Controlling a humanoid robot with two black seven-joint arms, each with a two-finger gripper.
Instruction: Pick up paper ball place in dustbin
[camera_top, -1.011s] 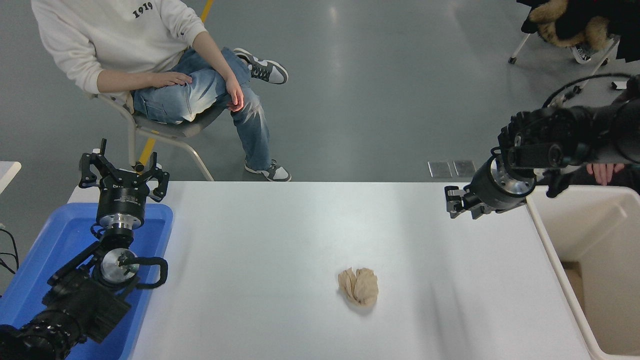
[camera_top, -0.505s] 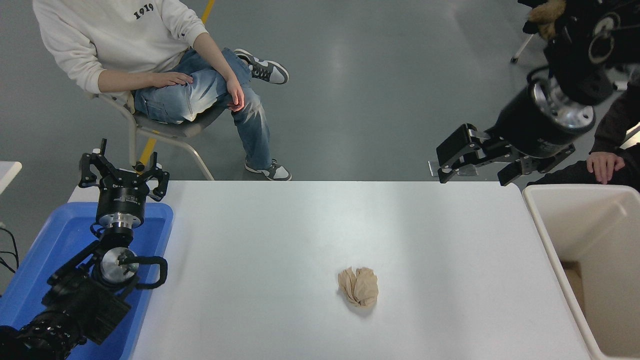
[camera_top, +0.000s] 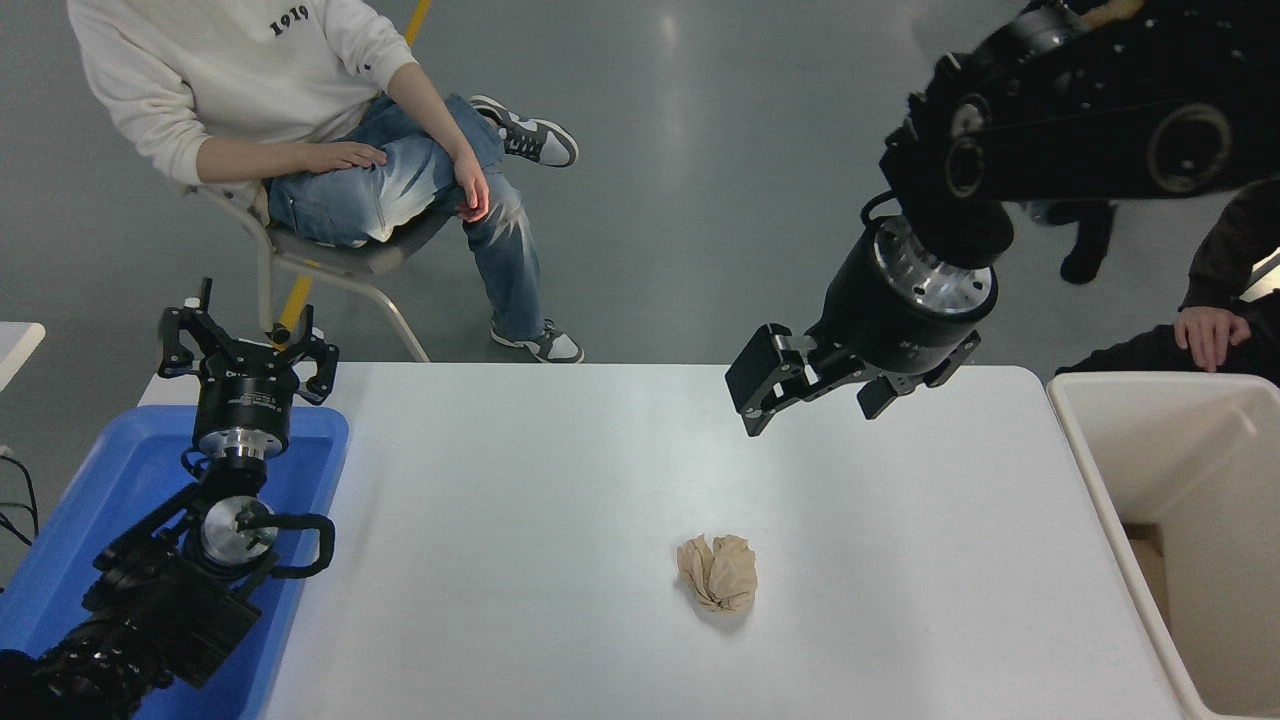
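Parking at 8 o'clock, left gripper sits over the blue tray, fingers spread apart, nothing in them. Person on chair at 11 o'clock. Paper ball lies alone on the white table, just past centre toward 5 o'clock. Right gripper hangs above table's far edge at 1 o'clock, jaws apart, empty, well apart from ball. Dustbin at 4 o'clock, off table's right edge; a hand beyond it.

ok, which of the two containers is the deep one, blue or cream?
The cream-white dustbin at the table's right edge: tall smooth walls dropping well below the tabletop. The blue tray at the left edge is shallow, and the parked left hand sits above it.
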